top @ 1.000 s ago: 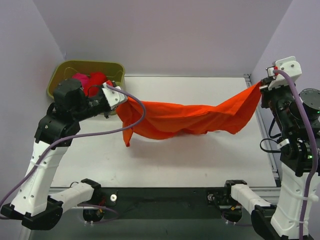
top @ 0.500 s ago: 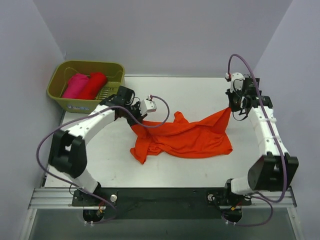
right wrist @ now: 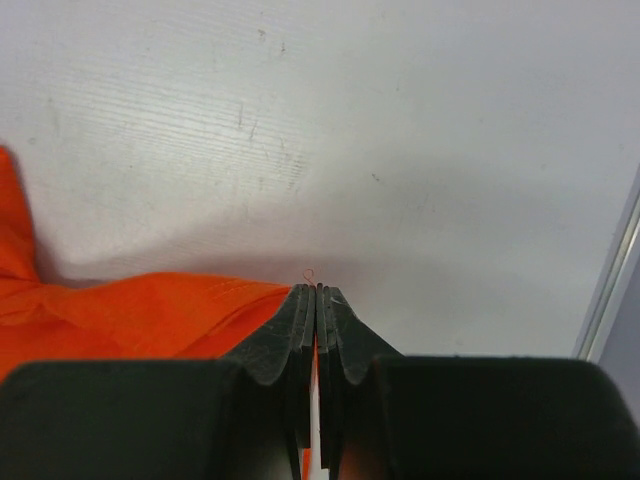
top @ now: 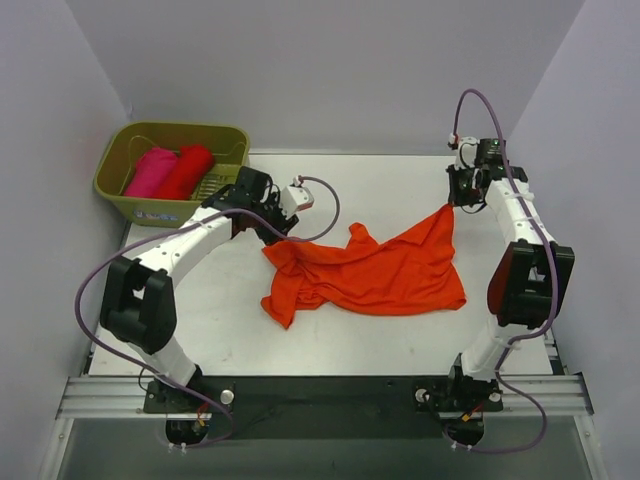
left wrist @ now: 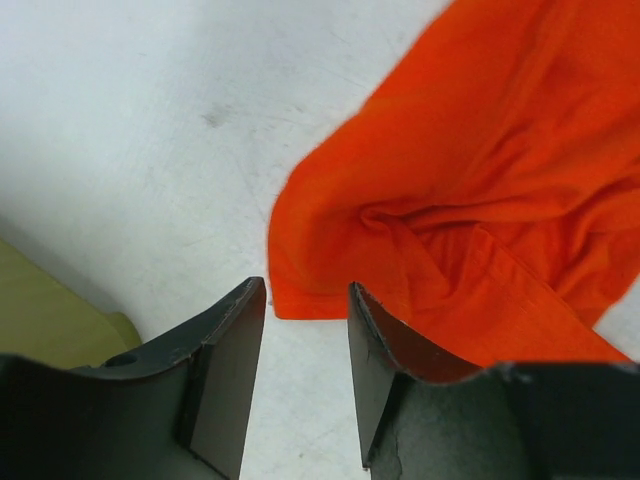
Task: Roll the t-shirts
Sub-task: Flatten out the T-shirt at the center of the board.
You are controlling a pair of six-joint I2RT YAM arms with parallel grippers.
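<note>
Right fingers (right wrist: 297, 335) pinch the rumpled, half-spread orange t-shirt (top: 375, 275).

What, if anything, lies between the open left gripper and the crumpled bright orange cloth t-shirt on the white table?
Nothing visible does. The left gripper hangs open over the white table, the bright orange cloth t-shirt just beyond its fingertips. The right gripper pinches another corner.

The top camera looks down on my whole counter (top: 350, 180) from behind my bases. Both wrist cameras sit close above it; all three share the orange t-shirt (top: 380, 275).
</note>
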